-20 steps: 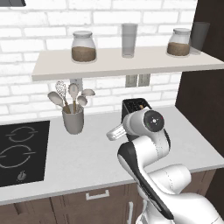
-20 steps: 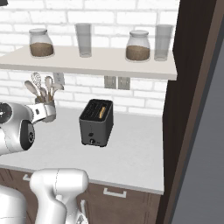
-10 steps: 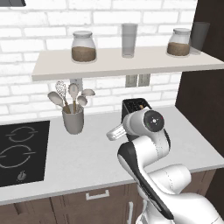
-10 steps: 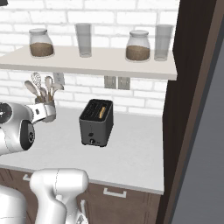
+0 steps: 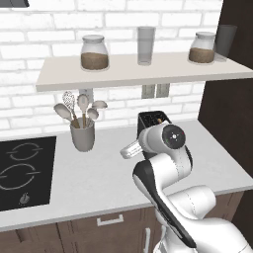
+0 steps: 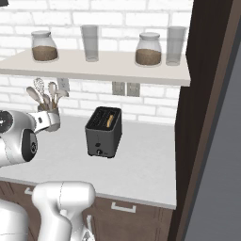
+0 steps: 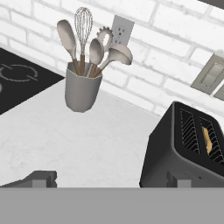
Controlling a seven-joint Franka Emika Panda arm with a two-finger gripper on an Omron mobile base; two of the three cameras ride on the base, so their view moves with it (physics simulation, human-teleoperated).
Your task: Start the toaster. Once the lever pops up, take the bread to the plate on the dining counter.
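Gripper jaws wide apart, holding nothing. Toaster sits just ahead, toward one jaw. Bread stands in far slot: light, soft, crumbly. Pinch top edge gently. Lever small; push down first.

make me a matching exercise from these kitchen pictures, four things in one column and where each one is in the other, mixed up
Things:
1. bread
2. utensil holder
3. cooktop
4. glass jars

Places:
A. up on the wall shelf
B. on the counter between the cooktop and the toaster
C. set into the counter at its left end
D. standing in a toaster slot

Pairs: 1-D, 2-B, 3-C, 4-A
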